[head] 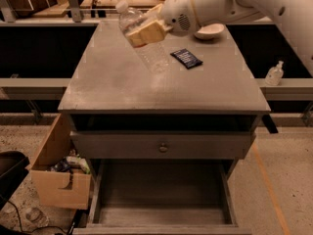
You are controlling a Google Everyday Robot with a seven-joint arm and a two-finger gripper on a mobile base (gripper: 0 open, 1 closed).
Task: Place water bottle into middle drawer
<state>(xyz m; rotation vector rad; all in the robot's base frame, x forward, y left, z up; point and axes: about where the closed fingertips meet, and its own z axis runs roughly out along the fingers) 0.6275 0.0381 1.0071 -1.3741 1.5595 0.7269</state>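
My gripper (146,32) is shut on the water bottle (128,17) and holds it in the air above the back left of the grey cabinet top (112,87). The bottle is clear, tilted with its white cap up and to the left and its base down and to the right. The tan fingers (151,29) clamp it around the middle. The middle drawer (161,192) is pulled open at the bottom of the view, well below and in front of the gripper, with a bare grey floor.
A black packet (186,58) and a white bowl (209,32) lie on the cabinet top to the right of the gripper. A shut drawer front with a round knob (163,147) sits above the open drawer. A cardboard box (58,173) stands left. A small pump bottle (274,74) stands right.
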